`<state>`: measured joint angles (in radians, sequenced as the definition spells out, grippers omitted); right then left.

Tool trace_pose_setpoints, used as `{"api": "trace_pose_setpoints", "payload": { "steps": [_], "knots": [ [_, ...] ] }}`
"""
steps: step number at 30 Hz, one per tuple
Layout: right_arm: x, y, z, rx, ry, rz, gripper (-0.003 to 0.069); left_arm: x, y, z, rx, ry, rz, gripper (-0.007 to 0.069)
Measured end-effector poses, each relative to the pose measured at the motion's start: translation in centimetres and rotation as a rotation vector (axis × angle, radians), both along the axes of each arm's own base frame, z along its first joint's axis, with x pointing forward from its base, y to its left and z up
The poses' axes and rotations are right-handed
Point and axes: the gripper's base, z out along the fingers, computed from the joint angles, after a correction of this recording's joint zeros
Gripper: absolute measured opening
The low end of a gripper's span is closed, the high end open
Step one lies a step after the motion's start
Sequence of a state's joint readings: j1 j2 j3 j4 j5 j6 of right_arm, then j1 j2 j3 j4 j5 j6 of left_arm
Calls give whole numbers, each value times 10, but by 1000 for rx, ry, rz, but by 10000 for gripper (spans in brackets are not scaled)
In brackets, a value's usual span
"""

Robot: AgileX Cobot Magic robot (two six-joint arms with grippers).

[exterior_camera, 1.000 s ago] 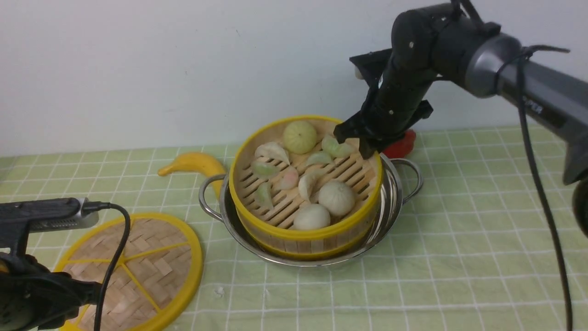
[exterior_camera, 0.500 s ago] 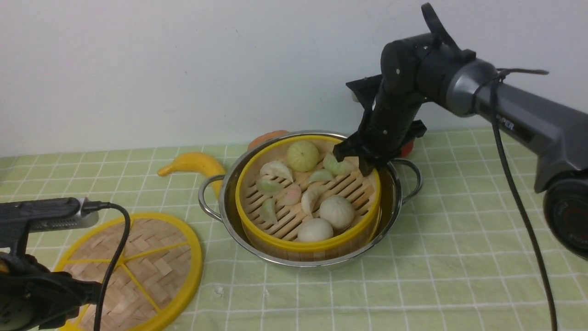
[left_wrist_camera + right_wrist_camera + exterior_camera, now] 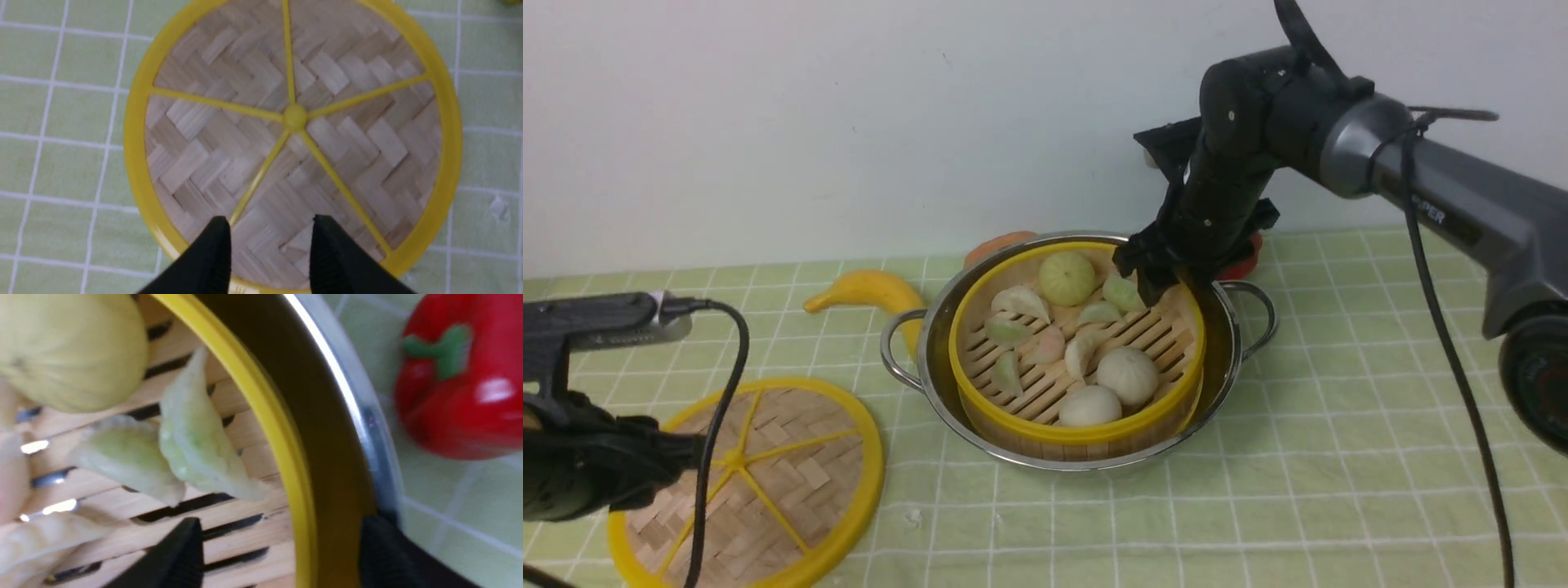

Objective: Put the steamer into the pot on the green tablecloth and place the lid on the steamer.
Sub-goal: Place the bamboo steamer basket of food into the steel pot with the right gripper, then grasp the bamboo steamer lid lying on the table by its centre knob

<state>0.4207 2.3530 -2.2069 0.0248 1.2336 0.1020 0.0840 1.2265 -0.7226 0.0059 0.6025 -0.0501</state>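
Fingers of the right gripper (image 3: 282,551) stood wide astride the rim of the steamer (image 3: 1078,425), which sat inside the pot (image 3: 1230,384); a straight upward withdrawal would best have avoided dragging it.

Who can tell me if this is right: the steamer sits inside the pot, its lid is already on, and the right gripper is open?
The lid is not on: the front view shows it lying on the tablecloth, beside the pot. The rest is right.
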Motion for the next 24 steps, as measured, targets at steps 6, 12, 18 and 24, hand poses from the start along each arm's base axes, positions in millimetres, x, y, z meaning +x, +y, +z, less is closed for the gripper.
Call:
{"api": "trace_pose_setpoints", "payload": {
  "steps": [6, 12, 18, 24],
  "knots": [
    [-11, -28, 78, 22, -162, -48, 549, 44, 3, 7, -19, 70, 7, 264],
    [-46, -43, 162, 141, -303, -59, 552, 77, 5, -21, -42, 248, 11, 264],
    [-100, -53, 239, 325, -419, -29, 552, 93, 7, -60, -49, 345, 11, 264],
    [-155, -69, 297, 413, -553, 32, 552, 98, 7, -70, -52, 341, 13, 264]
  ]
}}
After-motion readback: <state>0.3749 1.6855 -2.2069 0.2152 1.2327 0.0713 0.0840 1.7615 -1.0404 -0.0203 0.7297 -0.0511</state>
